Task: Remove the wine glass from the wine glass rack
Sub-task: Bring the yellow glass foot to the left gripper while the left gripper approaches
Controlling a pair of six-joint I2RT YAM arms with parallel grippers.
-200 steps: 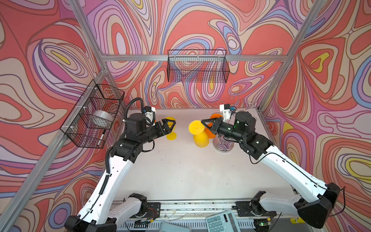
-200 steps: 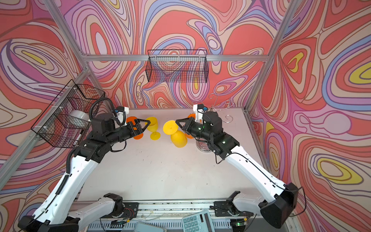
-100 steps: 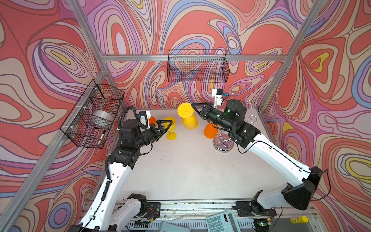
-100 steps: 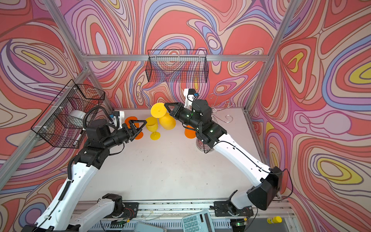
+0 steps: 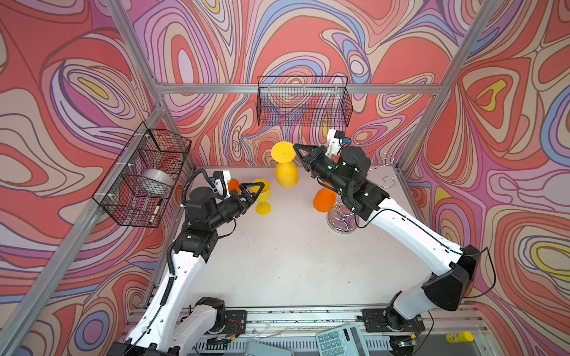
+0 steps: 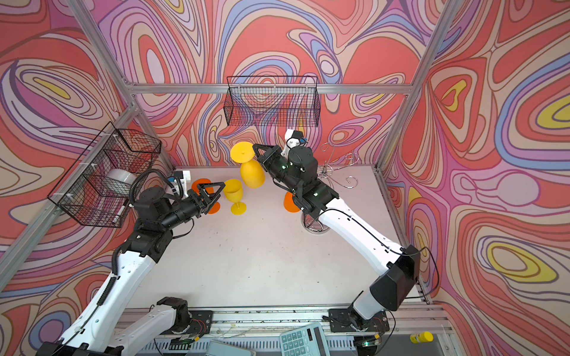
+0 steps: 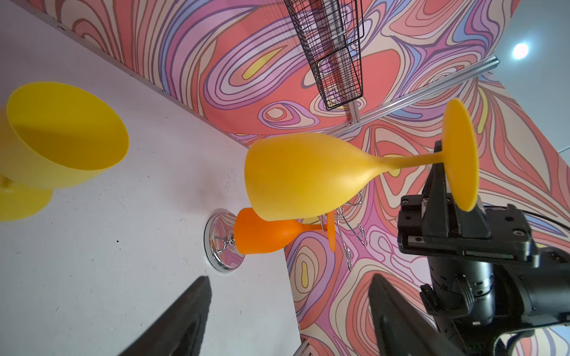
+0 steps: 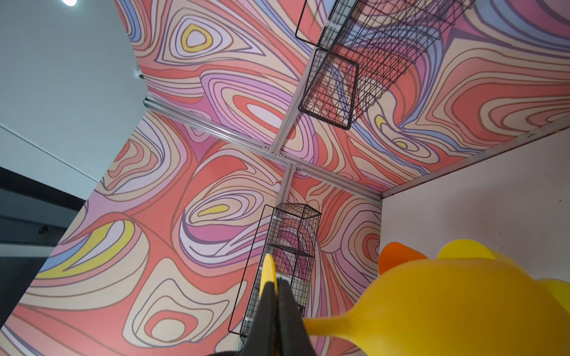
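Counting the removal itself as basically done.

Nearest: seeing a yellow glass (image 5: 262, 197) standing upright on the table (image 5: 293, 262), plus a standing orange glass (image 5: 233, 185) partly hidden behind the left arm.

Further over on the right: wine glass rack (image 5: 340, 222), with a hanging orange glass (image 5: 323, 201) bowl-down on a hook, untouched.

Farthest back: amber wine glass (image 5: 287, 180) clear of the rack. Touching no hook, hanging in the air foot-up and bowl-down near the back wall, well apart from the chrome hooks.

Guessing the remainder: flip upright and set down, or pass across to the left side. Can't tell which. No call on the hanging orange glass as part of the job.

Poses:
- **Left gripper** (image 7: 288, 279): released, nothing between the fingers. High over the table just beside the yellow glass, rolled sideways, aimed toward the amber wine glass.
- **Right gripper** (image 5: 297, 149): clenched on the amber wine glass's stem, right under the foot. Stretched out to the middle of the back edge with the wrist raised, forearm crossing in front of the rack in both top views.
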